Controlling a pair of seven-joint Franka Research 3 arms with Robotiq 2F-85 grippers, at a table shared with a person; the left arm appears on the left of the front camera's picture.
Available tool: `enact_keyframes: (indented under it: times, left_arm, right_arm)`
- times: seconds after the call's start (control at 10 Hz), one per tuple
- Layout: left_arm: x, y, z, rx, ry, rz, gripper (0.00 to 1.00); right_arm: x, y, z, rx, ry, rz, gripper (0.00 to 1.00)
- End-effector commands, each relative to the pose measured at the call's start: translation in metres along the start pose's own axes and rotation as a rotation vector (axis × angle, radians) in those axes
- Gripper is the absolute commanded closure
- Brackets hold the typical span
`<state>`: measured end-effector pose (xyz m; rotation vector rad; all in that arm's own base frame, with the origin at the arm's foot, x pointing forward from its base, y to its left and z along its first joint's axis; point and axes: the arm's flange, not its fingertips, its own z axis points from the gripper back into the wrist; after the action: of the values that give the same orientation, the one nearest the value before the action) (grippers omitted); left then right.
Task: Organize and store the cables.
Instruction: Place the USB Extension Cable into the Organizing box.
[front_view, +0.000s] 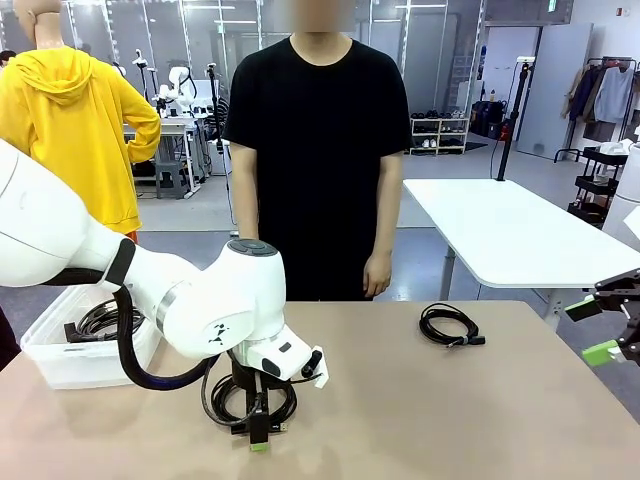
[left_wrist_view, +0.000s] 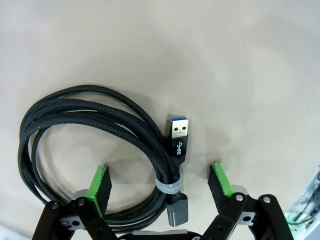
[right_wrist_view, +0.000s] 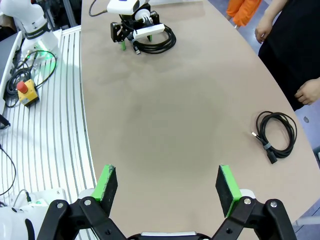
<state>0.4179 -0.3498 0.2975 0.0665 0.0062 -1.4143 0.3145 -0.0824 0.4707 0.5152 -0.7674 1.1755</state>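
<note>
left jaws gape astride coiled cable (left_wrist_view: 100, 107)

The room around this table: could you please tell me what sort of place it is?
Most likely a robotics lab in an open hall: a yellow emergency-stop box lies beside the work table, and farther back stand a white table, a low shelf and a clothes rack.

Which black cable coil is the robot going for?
The coil under the left gripper, with the blue-tipped USB plug; the other loose coil lies apart, near the person.
</note>
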Motion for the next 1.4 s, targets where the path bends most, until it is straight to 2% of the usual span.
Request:
enact_keyframes:
  times: [0.0, 0.1, 0.2, 0.4, 0.5, 0.6, 0.7, 1.3]
  left_arm:
    - [0.008, 0.0, 0.002, 0.028, -0.005, 0.013, 0.54]
    - [0.007, -0.002, 0.004, 0.031, -0.011, 0.011, 0.66]
    - [0.008, -0.002, 0.006, 0.034, -0.011, 0.008, 1.0]
    - [0.005, -0.004, 0.014, 0.038, -0.014, 0.013, 1.0]
    - [0.0, -0.006, 0.023, 0.046, -0.014, 0.024, 0.86]
    - [-0.004, -0.009, 0.034, 0.065, -0.014, 0.028, 0.96]
    - [-0.008, -0.011, 0.046, 0.077, -0.023, 0.027, 1.0]
    - [-0.026, -0.021, 0.116, 0.152, -0.048, -0.09, 1.0]
  right_arm:
    - [0.001, -0.001, 0.001, 0.002, -0.01, 0.004, 0.0]
    - [0.001, -0.001, 0.001, 0.002, -0.01, 0.004, 0.0]
    - [0.001, -0.001, 0.001, 0.002, -0.01, 0.004, 0.0]
    - [0.001, -0.001, 0.001, 0.002, -0.01, 0.004, 0.0]
    - [0.001, -0.001, 0.001, 0.002, -0.01, 0.004, 0.0]
    - [0.001, -0.001, 0.001, 0.002, -0.01, 0.004, 0.0]
    - [0.001, -0.001, 0.001, 0.002, -0.01, 0.004, 0.0]
    - [0.001, -0.001, 0.001, 0.002, -0.01, 0.004, 0.0]
